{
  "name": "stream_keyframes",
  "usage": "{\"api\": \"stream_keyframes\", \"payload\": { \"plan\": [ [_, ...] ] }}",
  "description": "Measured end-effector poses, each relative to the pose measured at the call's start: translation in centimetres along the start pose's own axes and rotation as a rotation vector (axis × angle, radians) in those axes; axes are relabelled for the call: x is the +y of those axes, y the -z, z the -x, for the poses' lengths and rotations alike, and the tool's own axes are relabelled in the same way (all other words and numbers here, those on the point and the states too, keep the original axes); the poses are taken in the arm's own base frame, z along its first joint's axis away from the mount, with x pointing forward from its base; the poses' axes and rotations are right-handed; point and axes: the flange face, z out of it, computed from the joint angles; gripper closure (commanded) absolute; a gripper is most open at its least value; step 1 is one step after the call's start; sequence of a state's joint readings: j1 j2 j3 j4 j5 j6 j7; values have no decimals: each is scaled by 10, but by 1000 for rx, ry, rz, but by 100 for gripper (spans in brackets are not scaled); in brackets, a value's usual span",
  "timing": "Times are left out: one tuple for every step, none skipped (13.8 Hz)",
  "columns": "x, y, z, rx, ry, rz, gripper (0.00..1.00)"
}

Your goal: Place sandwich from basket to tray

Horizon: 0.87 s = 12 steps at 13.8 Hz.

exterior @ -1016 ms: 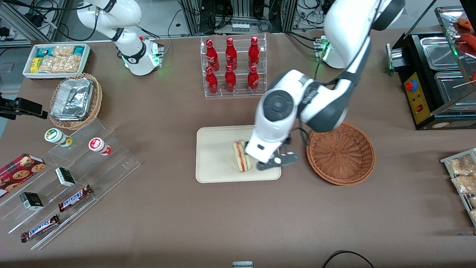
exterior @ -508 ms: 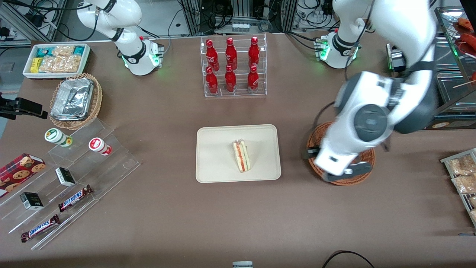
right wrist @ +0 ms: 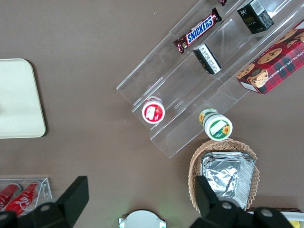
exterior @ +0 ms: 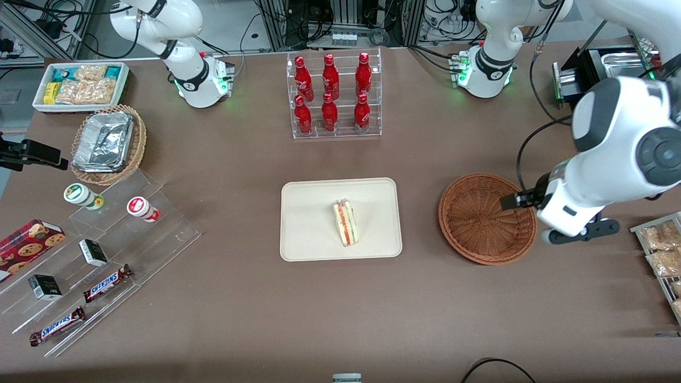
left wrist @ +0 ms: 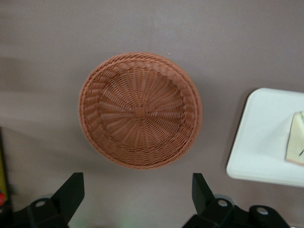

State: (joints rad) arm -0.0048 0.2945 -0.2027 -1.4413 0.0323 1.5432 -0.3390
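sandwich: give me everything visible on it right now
The sandwich is a small triangular wedge of pale bread with red, orange and green filling layers showing along its cut edge. It rests on the cream tray, roughly in the middle and toward the edge nearer the front camera, with nothing else touching it. The reddish-brown basket beside the tray holds nothing. The pincer hangs open above the basket, well clear of the sandwich.

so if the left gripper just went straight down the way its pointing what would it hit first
Probably the basket. The gripper is open and empty, pointing down into the basket. Depth is unclear, so it might clip its rim. The sandwich lies well clear on the tray.
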Motion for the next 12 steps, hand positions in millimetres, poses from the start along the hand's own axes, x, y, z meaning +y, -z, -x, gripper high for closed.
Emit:
{"api": "stream_keyframes", "payload": {
  "plan": [
    [-7, 9, 6, -1, -28, -3, 0],
    [-14, 17, 12, -2, -44, -6, 0],
    [-21, 26, 19, -1, -49, -11, 0],
    [-28, 36, 25, 0, -64, -14, 0],
    [-36, 44, 32, -4, -90, -19, 0],
    [-47, 52, 39, -8, -113, -22, 0],
    [-58, 59, 44, -7, -124, -23, 0],
    [-69, 67, 48, -1, -123, -23, 0],
    [-77, 74, 53, 5, -118, -23, 0],
    [-83, 81, 59, 6, -113, -23, 0],
    [-87, 87, 66, 10, -108, -23, 0],
    [-90, 93, 72, 11, -104, -24, 0]
  ]
}}
